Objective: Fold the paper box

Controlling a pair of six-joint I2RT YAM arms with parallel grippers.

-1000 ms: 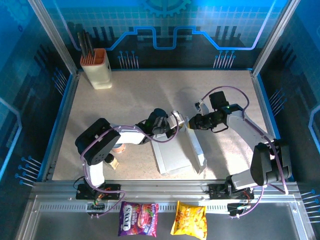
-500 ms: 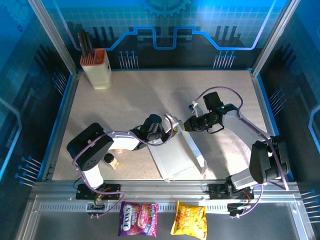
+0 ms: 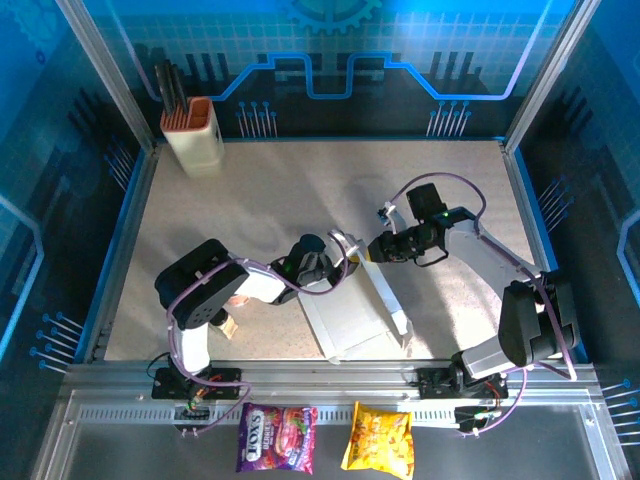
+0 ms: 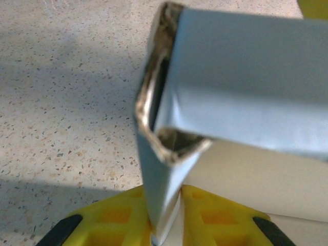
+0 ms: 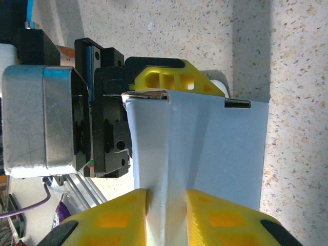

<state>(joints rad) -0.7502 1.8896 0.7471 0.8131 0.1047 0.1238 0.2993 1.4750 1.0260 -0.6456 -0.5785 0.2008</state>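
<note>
A speckled beige tabletop [image 3: 250, 200] is enclosed by blue printed panels [image 3: 330, 60]. The paper box [image 3: 355, 315], thin white-grey creased cardboard, is laid on it, half raised into a shallow trough. At the box's far end the left gripper [image 4: 166, 228] is pinched on an upright wall. The wall's frayed, rounded corner fold is made plain in the left wrist view and is too small to be made out from above. Opposite it, the right gripper [image 5: 166, 207] is clamped on a raised crease. A cream holder [image 3: 193, 137] is seen well beyond the box.
</note>
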